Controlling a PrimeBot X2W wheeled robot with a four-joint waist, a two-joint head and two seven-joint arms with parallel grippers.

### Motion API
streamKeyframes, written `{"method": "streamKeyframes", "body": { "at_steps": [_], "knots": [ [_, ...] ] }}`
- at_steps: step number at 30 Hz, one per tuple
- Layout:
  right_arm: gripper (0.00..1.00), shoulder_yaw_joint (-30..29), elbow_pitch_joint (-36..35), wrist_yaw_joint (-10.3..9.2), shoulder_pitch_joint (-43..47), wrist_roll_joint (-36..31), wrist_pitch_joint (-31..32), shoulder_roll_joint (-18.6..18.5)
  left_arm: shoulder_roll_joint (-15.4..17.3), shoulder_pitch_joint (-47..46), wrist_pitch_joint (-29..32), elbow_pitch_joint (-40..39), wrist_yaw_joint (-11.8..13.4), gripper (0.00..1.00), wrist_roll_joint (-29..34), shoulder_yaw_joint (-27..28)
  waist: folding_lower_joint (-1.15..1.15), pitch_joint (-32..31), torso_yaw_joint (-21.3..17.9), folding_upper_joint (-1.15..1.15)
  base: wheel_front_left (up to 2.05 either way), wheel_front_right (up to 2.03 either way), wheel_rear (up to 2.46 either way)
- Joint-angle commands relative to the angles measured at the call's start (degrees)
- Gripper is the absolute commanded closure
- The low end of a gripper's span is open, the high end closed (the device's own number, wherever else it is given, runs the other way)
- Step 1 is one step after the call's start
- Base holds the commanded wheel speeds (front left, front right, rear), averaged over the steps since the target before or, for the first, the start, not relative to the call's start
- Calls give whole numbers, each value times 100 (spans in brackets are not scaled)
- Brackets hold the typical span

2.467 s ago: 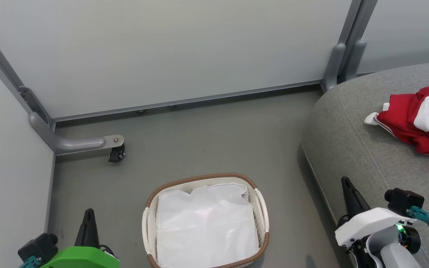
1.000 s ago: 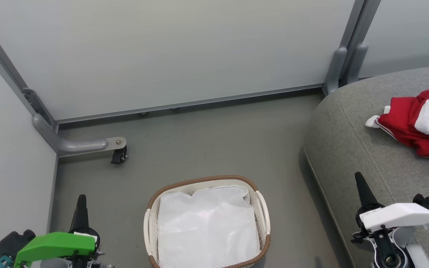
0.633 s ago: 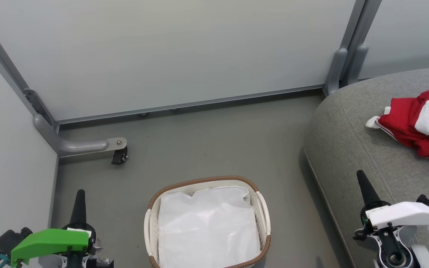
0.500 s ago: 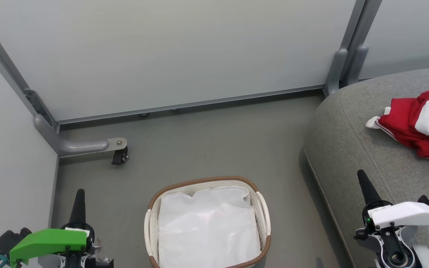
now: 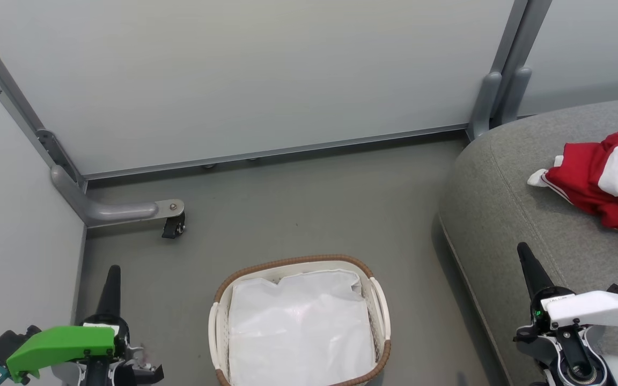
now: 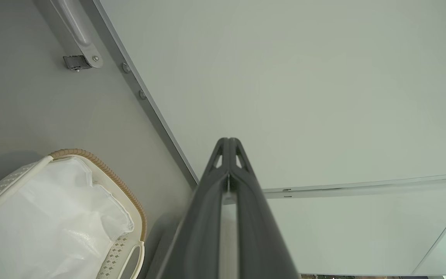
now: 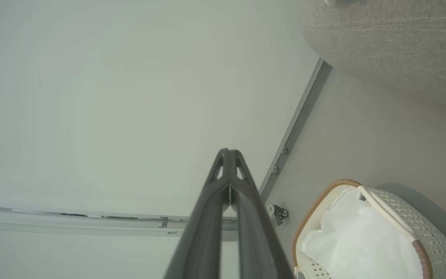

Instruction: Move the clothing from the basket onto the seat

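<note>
The red clothing (image 5: 604,179) with white stripes lies bunched on the grey seat (image 5: 518,214) at the right. On the floor at bottom centre stands the white basket (image 5: 377,305) with its brown rim, and inside it I see just the white liner (image 5: 298,332). My left gripper (image 5: 111,274) is shut at the lower left, left of the basket, holding nothing. My right gripper (image 5: 526,254) is shut over the seat's front edge, below the clothing and apart from it. Both wrist views show fingers (image 6: 229,155) (image 7: 229,164) pressed together, plus the basket (image 6: 103,170) (image 7: 416,217).
Pale partition panels (image 5: 244,75) close off the back and the left side. A grey panel foot with a black caster (image 5: 172,225) sticks out onto the floor at the left. Grey posts (image 5: 494,94) stand by the seat's back corner. Grey floor (image 5: 309,209) lies between basket and panels.
Both grippers have risen a little and turned. The picture shifted slightly as the camera moved. The clothing and the basket stay put.
</note>
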Motion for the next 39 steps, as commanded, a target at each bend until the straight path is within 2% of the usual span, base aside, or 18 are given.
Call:
{"method": "streamKeyframes", "body": {
  "at_steps": [1,30,39],
  "knots": [
    [100,-29,-68,-1,40,133,43,-37,42,-131,44,-59,-27,100,-135,25,0,-2,2,0,0,0,0],
    [100,-159,-255,-1,115,1351,356,-45,47,-192,349,-205,-35,100,-1253,122,0,-52,31,0,0,0,0],
    [100,-163,-262,-1,119,1388,362,-44,47,-187,368,-206,-35,100,-1279,124,0,-55,33,0,0,0,0]
  ]
}}
